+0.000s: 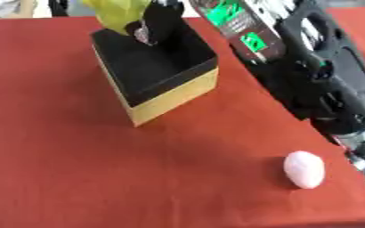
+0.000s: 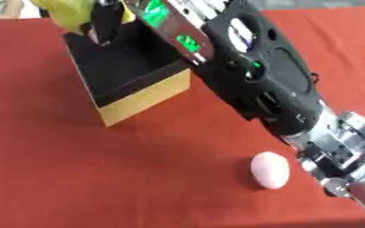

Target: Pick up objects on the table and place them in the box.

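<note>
A crumpled yellow object (image 1: 117, 14) is hanging over the far rim of an open square box (image 1: 156, 67), black inside with tan walls. The right hand (image 1: 143, 27) is curling its fingers around it. A smooth pink egg-shaped object (image 1: 304, 168) is lying nearer on the red tablecloth (image 1: 61, 156).

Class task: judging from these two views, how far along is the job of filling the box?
Done: nothing visible inside the box yet. In hand: the right hand holds a yellow object above the box's far edge. Left: release it, then fetch the pink egg-shaped object lying on the red table.
</note>
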You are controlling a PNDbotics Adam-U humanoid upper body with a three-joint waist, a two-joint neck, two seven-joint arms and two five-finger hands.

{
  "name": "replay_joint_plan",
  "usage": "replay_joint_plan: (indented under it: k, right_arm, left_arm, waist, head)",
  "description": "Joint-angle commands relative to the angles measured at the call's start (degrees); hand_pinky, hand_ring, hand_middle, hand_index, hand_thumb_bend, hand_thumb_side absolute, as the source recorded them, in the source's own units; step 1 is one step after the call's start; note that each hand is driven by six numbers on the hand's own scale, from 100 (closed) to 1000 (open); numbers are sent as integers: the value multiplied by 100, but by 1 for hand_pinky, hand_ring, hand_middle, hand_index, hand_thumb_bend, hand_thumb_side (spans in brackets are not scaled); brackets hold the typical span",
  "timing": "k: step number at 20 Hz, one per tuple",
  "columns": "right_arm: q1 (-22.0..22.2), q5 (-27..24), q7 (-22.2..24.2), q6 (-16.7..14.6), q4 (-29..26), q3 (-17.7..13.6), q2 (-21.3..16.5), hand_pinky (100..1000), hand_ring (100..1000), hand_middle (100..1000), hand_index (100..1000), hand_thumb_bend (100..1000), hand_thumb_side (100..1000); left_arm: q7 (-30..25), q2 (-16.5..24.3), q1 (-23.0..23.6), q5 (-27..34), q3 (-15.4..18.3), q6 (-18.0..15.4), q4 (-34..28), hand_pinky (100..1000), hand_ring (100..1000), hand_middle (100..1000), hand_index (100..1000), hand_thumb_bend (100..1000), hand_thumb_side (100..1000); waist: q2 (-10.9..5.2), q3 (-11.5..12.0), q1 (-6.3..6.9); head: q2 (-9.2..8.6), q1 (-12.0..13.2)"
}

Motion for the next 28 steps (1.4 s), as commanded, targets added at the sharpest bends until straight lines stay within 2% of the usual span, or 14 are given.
replay_joint_plan:
  k: [1, 6, 9, 10, 13, 17, 23, 28]
  right_arm:
    - [-116, -7, 279, 172, 244, -31, -25, 519, 499, 457, 570, 141, 163]
    - [-128, -98, 279, -25, 813, -14, 62, 592, 558, 507, 614, 159, 308]
    - [-135, -65, 279, -127, 1031, -28, 83, 631, 618, 568, 656, 213, 361]
    - [-133, -40, 279, -169, 1086, -31, 89, 657, 668, 619, 726, 247, 396]
    - [-136, 63, 279, -287, 1203, -49, 101, 739, 789, 748, 842, 323, 461]
    - [-139, 435, 279, -421, 1326, -97, 110, 823, 879, 826, 903, 427, 483]
    - [-134, 1038, 279, -583, 1234, -257, 115, 852, 899, 838, 933, 466, 543]
    - [-143, 1152, 279, -540, 771, -435, 64, 834, 879, 819, 929, 404, 569]
  left_arm:
    - [-10, 81, -59, 22, 25, -1, -84, 541, 814, 677, 813, 100, 350]
    - [-10, 84, -57, 21, 26, 0, -84, 541, 813, 676, 813, 100, 347]
    - [-6, 87, -50, 21, 30, 1, -84, 542, 813, 677, 813, 100, 346]
    - [-5, 88, -49, 21, 31, 1, -84, 542, 813, 677, 814, 100, 345]
    - [-6, 88, -50, 22, 30, 0, -84, 542, 813, 676, 814, 100, 343]
    - [-6, 88, -47, 18, 31, 1, -84, 541, 813, 676, 814, 100, 342]
    - [-2, 83, -33, 16, 36, 2, -84, 542, 813, 676, 815, 100, 342]
    - [-1, 83, -20, 11, 41, 4, -84, 542, 812, 676, 815, 100, 340]
  waist:
    - [-89, -3, 23]
    - [-86, -13, 20]
    - [-90, -19, 27]
    - [-91, -23, 30]
    - [-92, -36, 39]
    - [-90, -44, 51]
    - [-92, -53, 61]
    - [-93, -71, 68]
  head:
    - [29, -55]
    - [29, -101]
    - [29, -107]
    - [29, -106]
    - [29, -104]
    - [29, -139]
    - [29, -155]
    - [29, -165]
